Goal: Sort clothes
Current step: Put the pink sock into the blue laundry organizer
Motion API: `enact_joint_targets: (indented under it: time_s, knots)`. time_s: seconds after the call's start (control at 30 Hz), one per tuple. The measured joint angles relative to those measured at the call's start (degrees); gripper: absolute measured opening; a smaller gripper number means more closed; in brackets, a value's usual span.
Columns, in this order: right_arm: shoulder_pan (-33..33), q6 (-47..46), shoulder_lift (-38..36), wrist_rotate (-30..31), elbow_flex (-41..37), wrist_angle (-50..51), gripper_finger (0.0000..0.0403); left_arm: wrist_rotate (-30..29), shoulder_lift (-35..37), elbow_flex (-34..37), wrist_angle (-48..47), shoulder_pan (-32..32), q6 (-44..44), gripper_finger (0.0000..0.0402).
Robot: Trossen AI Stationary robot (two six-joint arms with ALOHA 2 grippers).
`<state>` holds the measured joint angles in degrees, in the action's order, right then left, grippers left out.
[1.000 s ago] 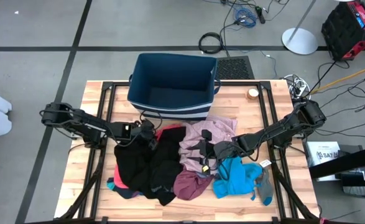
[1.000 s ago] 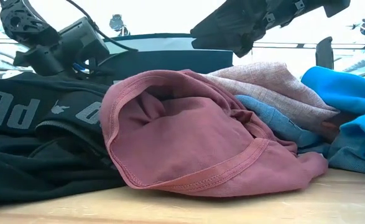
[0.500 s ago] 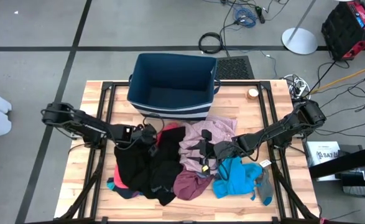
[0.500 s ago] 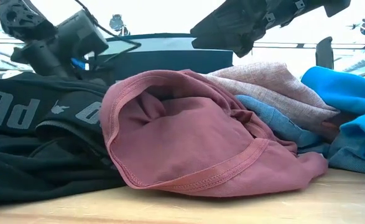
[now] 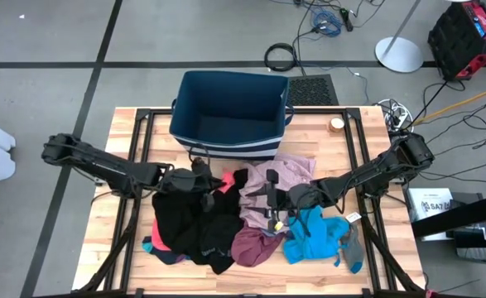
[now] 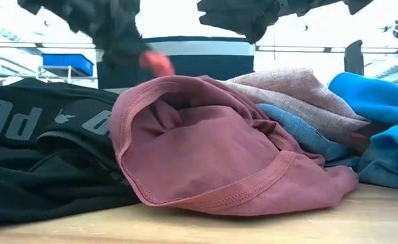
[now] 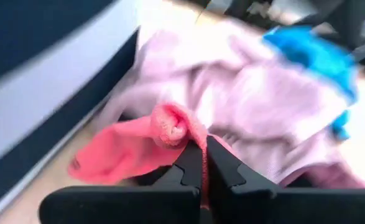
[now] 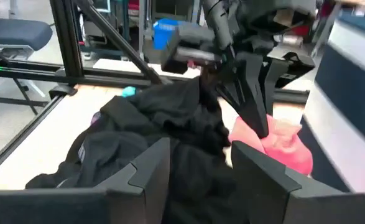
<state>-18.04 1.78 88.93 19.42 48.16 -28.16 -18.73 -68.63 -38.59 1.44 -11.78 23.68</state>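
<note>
Since a second ago the left gripper (image 5: 212,177) has pressed its fingers together on a red sock (image 7: 132,146) and lifted a fold of it clear of the pile; earlier the fingers stood apart just over the black garment (image 5: 185,222). In the left wrist view the two dark fingers (image 7: 188,168) meet with the sock's bunched edge pinched between them, the rest of the sock hanging below, in front of the pale pink garment (image 5: 274,178). The low view shows the sock as a blurred red patch under that arm, so how far it is off the heap is hard to judge.

The right gripper (image 5: 269,199) hovers over the middle of the pile with its fingers (image 8: 146,171) spread and nothing between them, pointing toward the left gripper.

The clothes lie heaped across the near half of the desk (image 5: 135,132): the black garment toward the left edge, the pale pink one in the middle, a maroon garment (image 6: 205,156) by the near edge, and a bright blue garment (image 5: 313,236) toward the right. The dark blue bin (image 5: 230,112) stands at the far edge, touching the pile.
</note>
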Motion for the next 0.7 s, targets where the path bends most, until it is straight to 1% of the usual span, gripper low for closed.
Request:
enact_joint_targets:
  time_s: [0.13, 0.37, 0.57, 0.7]
  knots:
    - [1.11, 2.04, 0.0, -0.06, 0.0, -2.03, 0.016, -0.07, 0.03, -2.23, 1.26, -1.69, -1.97, 0.0004]
    - [3.1, 2.12, 0.0, 0.02, 0.0, -1.22, 0.016, 0.46, -0.1, -4.08, 2.28, -3.79, -2.92, 0.0004]
    - [3.48, 2.58, 0.02, -0.26, 0.0, -0.74, 0.016, 0.71, -0.62, -4.17, 8.84, -4.51, -3.63, 0.0004]
    - [3.45, 2.58, 0.0, -0.33, 0.0, -0.91, 0.016, 2.48, -2.54, -4.17, 12.25, -4.49, -3.65, 0.0004]
